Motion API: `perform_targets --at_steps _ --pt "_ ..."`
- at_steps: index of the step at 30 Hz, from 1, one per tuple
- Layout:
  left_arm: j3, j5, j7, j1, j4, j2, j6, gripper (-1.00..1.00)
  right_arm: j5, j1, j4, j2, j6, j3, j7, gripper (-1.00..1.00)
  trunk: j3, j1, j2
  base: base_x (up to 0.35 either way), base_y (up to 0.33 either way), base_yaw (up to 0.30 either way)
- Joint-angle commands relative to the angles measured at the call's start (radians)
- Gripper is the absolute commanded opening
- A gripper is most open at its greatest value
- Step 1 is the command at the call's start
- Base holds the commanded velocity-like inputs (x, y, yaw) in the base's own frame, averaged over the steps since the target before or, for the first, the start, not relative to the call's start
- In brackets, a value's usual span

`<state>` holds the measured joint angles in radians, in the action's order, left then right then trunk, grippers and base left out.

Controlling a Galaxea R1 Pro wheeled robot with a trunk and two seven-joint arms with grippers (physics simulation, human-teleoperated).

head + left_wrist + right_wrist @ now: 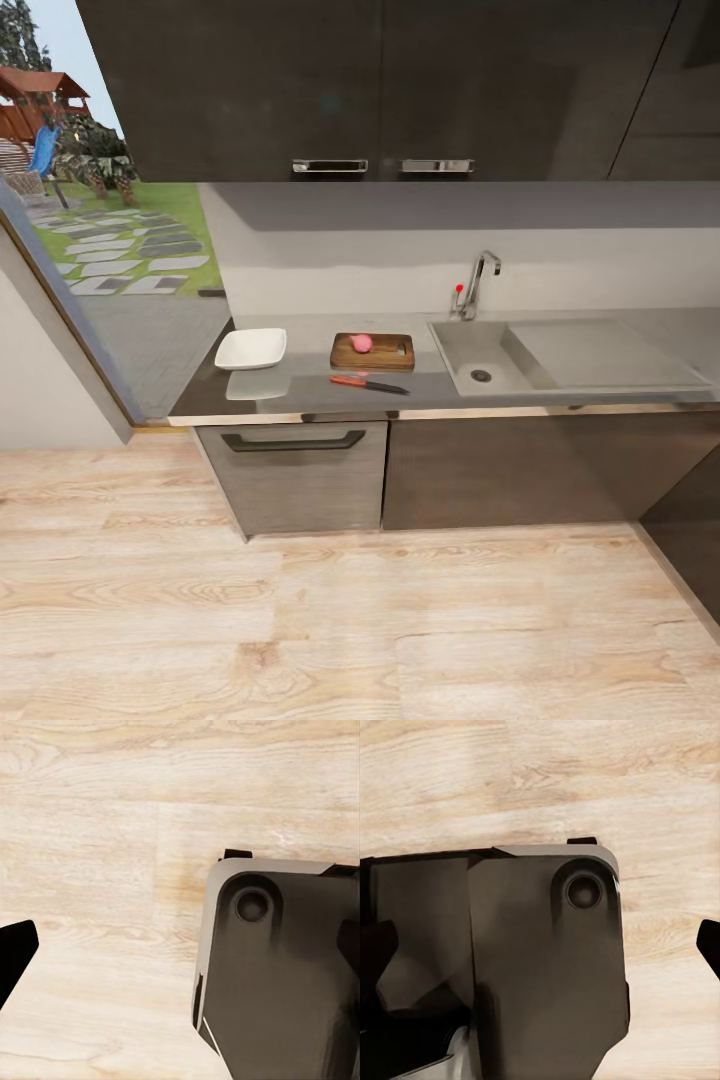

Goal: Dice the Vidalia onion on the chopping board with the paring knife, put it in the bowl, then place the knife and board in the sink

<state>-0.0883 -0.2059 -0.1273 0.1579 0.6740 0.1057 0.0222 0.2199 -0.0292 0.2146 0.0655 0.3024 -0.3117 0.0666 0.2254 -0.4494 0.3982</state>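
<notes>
Both end effectors' fingertips (15,956) (709,941) spread wide apart, gripping nothing, above floor (97,832).

Pink onion (362,343) on dark-brown grained board (385,353), orange-red knife (368,383), white bowl (250,349), grey sink (480,362) & countertop (300,392).

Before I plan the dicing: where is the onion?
Head view: the Vidalia onion sits on the chopping board, between bowl and sink.
</notes>
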Motion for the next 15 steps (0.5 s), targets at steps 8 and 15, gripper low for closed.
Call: perform_targets --at_steps 8,15 --pt "-0.008 -0.012 -0.009 0.000 0.000 0.002 0.002 1.00 0.006 -0.001 0.000 0.000 0.003 -0.009 0.005 1.00 0.002 -0.001 0.002 0.000 0.000 0.000" --pt "-0.008 -0.012 -0.009 0.000 0.000 0.003 0.002 1.00 0.006 0.000 -0.001 0.004 0.002 -0.008 0.005 1.00 0.002 -0.001 0.002 0.000 0.000 0.000"
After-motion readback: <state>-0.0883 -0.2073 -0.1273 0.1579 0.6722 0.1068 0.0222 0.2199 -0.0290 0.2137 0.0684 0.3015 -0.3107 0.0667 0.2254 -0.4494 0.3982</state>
